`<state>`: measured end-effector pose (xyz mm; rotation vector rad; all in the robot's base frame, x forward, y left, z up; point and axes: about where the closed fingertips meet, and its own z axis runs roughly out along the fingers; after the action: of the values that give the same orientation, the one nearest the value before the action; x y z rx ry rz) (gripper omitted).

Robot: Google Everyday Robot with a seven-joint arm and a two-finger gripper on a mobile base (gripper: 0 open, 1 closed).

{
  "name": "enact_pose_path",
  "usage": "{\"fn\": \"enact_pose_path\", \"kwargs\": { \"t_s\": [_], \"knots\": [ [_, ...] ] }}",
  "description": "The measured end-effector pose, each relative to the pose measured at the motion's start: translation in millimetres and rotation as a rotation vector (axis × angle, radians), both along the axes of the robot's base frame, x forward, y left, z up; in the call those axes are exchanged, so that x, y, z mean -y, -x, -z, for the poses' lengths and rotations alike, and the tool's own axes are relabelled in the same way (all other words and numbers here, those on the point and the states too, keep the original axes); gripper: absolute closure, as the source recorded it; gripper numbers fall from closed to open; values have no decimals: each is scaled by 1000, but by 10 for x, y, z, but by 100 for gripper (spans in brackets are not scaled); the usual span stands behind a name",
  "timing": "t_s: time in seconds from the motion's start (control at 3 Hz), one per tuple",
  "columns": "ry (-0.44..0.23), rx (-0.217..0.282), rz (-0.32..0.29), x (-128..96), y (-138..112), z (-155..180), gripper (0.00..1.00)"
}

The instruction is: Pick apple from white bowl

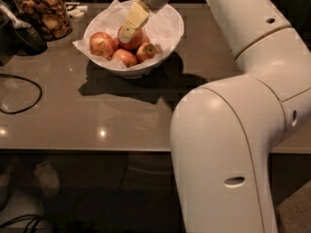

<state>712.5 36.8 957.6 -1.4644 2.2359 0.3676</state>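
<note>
The white bowl (pixel 167 30), lined with crinkled white paper, stands at the back of the brown table. It holds several apples. The deep red apple (pixel 138 39) lies in the middle of the bowl, toward the back. My gripper (pixel 127 33) reaches down from above into the bowl and sits right on the left side of this apple, hiding part of it. Paler apples lie at the left (pixel 101 44), the front (pixel 125 57) and the right (pixel 146 51). All the apples rest in the bowl.
A glass jar of brown snacks (pixel 43 11) stands at the back left, with a dark object (pixel 22 38) beside it. A black cable (pixel 22 93) loops on the table's left. My large white arm (pixel 228 144) fills the right foreground. The table's front edge (pixel 97 151) is near.
</note>
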Motion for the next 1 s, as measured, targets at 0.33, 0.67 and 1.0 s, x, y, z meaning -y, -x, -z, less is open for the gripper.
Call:
{"fn": "enact_pose_path", "kwargs": {
  "t_s": [0.33,0.67,1.0],
  "knots": [
    [7,-25,20,-3,-88,117,0],
    [10,-48,36,-3,-163,225,0],
    [9,-73,49,-18,-233,351,0]
  ]
}}
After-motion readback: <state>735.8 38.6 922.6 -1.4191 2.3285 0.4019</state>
